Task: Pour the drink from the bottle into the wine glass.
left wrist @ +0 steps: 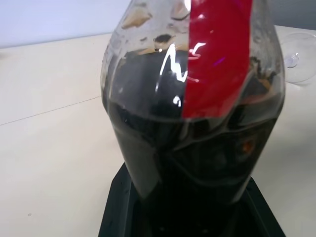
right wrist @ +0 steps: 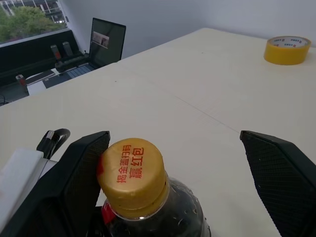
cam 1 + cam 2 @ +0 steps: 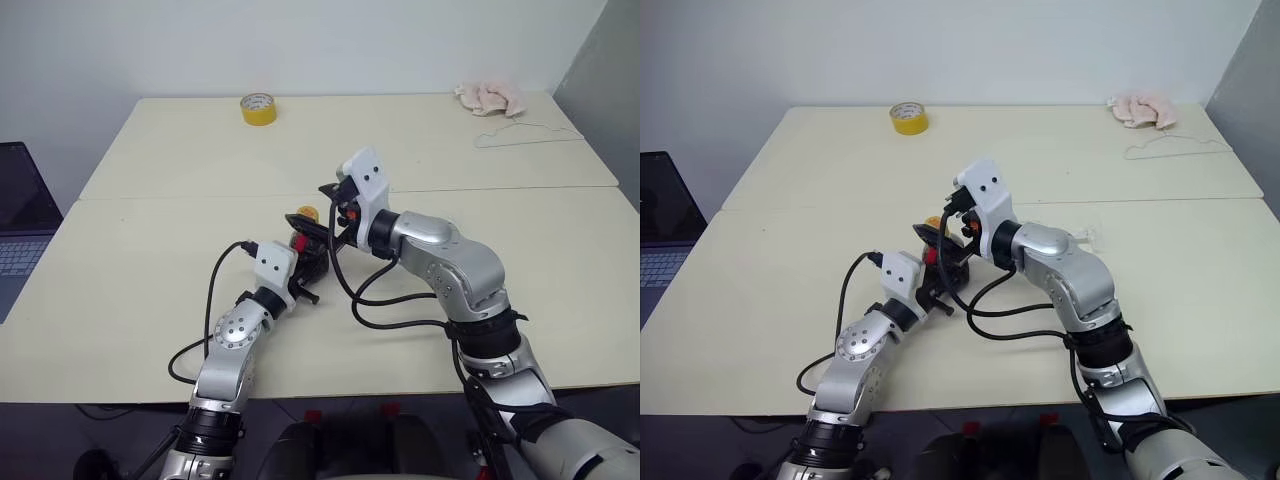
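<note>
The bottle [image 1: 197,123] stands upright on the table, clear plastic with a red label strip, and the dark drink [image 1: 148,148] fills its belly. My left gripper [image 3: 305,262] is shut on the belly from the near side. The yellow cap [image 2: 132,170] sits between the spread black fingers [image 2: 74,187] of my open right gripper [image 3: 327,215]. That gripper reaches in level from the right at neck height, and the cap lies close to one finger. Part of the wine glass [image 1: 301,57] shows behind the bottle in the left wrist view.
A yellow tape roll [image 3: 258,108] lies at the table's far side. A pink cloth [image 3: 492,98] and a wire hanger [image 3: 525,135] lie at the far right. A laptop [image 3: 20,220] sits beyond the table's left edge.
</note>
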You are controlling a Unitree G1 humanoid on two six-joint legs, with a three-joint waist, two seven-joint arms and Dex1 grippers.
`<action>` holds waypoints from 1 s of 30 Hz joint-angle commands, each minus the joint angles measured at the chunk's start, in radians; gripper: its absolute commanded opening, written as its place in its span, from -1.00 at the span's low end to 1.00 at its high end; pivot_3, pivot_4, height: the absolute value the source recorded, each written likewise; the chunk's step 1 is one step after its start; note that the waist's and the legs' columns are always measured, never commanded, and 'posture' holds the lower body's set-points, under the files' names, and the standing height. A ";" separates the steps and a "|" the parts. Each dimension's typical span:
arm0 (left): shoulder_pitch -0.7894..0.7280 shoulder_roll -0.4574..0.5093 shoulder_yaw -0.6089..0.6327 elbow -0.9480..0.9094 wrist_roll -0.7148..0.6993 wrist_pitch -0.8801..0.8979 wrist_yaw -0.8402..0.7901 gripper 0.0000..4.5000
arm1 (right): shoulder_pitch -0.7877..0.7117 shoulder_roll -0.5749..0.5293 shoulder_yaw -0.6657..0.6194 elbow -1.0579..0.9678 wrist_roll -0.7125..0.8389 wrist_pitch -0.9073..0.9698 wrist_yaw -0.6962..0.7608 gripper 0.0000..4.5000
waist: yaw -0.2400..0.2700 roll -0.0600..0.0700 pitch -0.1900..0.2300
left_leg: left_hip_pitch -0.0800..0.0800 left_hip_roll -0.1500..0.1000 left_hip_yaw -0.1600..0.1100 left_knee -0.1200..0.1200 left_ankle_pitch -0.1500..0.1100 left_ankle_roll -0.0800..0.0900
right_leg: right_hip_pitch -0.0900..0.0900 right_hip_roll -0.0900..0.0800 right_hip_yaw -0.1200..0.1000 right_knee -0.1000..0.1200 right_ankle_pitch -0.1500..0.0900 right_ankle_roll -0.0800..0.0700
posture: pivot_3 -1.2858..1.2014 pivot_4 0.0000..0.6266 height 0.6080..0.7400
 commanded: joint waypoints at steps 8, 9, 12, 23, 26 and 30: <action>-0.003 0.007 0.010 -0.021 0.006 -0.017 0.004 -0.67 | 0.006 -0.006 -0.019 -0.052 0.006 -0.027 0.013 -0.03 | 0.000 0.000 0.000 | 0.000 0.000 0.000 0.000 0.000 0.000 | 0.000 0.000 0.000 0.000 0.000 0.000 | 0.03 -0.52 1.00; -0.004 0.007 0.011 -0.021 0.006 -0.017 0.004 -0.67 | 0.006 -0.006 -0.019 -0.051 0.005 -0.027 0.013 -0.18 | 0.000 0.000 0.000 | 0.000 0.000 0.000 0.000 0.000 0.000 | 0.000 0.000 0.000 0.000 0.000 0.000 | 0.03 -0.52 1.00; -0.005 0.007 0.011 -0.018 0.007 -0.018 0.004 -0.67 | 0.006 -0.007 -0.019 -0.051 0.003 -0.028 0.015 -0.43 | 0.000 0.000 0.000 | 0.000 0.000 0.000 0.000 0.000 0.000 | 0.000 0.000 0.000 0.000 0.000 0.000 | 0.03 -0.52 1.00; -0.008 0.007 0.011 -0.013 0.004 -0.019 0.001 -0.69 | 0.043 0.004 -0.071 -0.098 0.059 -0.155 0.074 -0.43 | 0.000 0.000 0.000 | 0.000 0.000 0.000 0.000 0.000 0.000 | 0.000 0.000 0.000 0.000 0.000 0.000 | 0.03 -0.52 1.00; -0.008 0.009 0.011 -0.011 0.003 -0.020 0.002 -0.69 | 0.055 0.020 -0.110 -0.121 0.131 -0.153 0.101 -0.43 | 0.000 0.000 0.000 | 0.000 0.000 0.000 0.000 0.000 0.000 | 0.000 0.000 0.000 0.000 0.000 0.000 | 0.03 -0.52 1.00; -0.004 0.010 0.010 -0.012 0.003 -0.022 0.002 -0.69 | 0.067 0.022 -0.133 -0.154 0.218 -0.120 0.128 -0.44 | 0.000 0.000 0.000 | 0.000 0.000 0.000 0.000 0.000 0.000 | 0.000 0.000 0.000 0.000 0.000 0.000 | 0.03 -0.52 1.00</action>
